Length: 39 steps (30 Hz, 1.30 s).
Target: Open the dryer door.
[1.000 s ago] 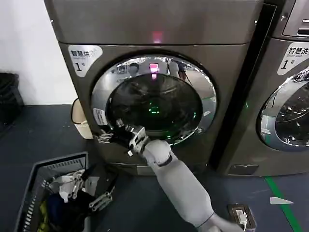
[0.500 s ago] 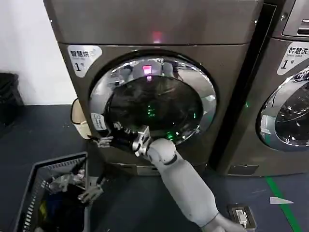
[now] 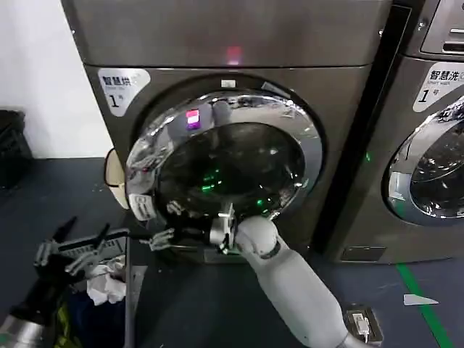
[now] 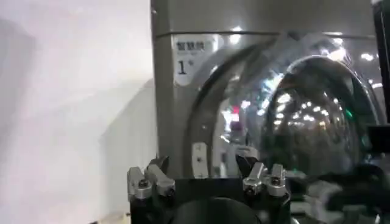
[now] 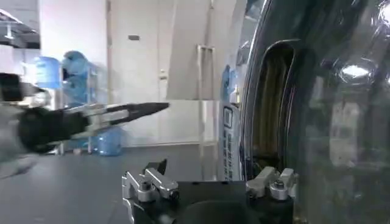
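The grey dryer (image 3: 239, 36) has a round chrome-rimmed glass door (image 3: 217, 167) that stands swung partly out, its left edge off the front panel. My right gripper (image 3: 161, 235) is at the door's lower left edge, open. In the right wrist view (image 5: 210, 179) one finger (image 5: 268, 181) sits against the door's rim (image 5: 250, 122) while the other is in free air. My left gripper (image 3: 80, 235) hangs open above the laundry basket, apart from the door. In the left wrist view this gripper (image 4: 204, 175) faces the dryer front (image 4: 177, 91) and holds nothing.
A dark basket (image 3: 123, 239) with clothes stands on the floor at the lower left. A second machine (image 3: 428, 145) is close on the right. A socket box (image 3: 360, 322) and green tape (image 3: 428, 308) lie on the floor. A black bin (image 3: 11, 145) stands by the wall.
The door has swung outward from nearly shut. My right gripper moved down and toward me with its edge. My left gripper moved left and rose above the basket.
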Tool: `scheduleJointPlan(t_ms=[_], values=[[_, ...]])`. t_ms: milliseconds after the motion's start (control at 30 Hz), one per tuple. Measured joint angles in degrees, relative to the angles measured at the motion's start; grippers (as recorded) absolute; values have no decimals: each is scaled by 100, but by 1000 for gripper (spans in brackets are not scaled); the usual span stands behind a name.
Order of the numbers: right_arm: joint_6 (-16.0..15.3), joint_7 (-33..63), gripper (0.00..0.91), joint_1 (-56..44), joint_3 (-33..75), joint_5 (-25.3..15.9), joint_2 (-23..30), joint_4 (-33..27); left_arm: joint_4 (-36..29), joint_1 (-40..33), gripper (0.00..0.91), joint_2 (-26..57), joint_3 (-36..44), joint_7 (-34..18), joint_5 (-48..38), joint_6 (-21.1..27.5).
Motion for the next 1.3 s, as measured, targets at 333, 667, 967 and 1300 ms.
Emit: scheduleJointPlan(t_ms=[333, 667, 967, 1300], values=[[-86, -732, 907, -460, 245, 478, -593, 754, 731, -540, 907, 875, 31, 70, -491, 141], [-1, -1705, 907, -1036, 664, 557, -1400, 1389, 1372, -1073, 907, 1652, 677, -3, -1089, 30], [-39, -2546, 907, -1560, 1089, 721, -1940, 1856, 1845, -1534, 907, 2331, 1618, 108, -1378, -18], [59, -3468, 907, -2393, 2117, 678, -2239, 2094, 2310, -2372, 907, 3036, 2975, 600, -1576, -75]])
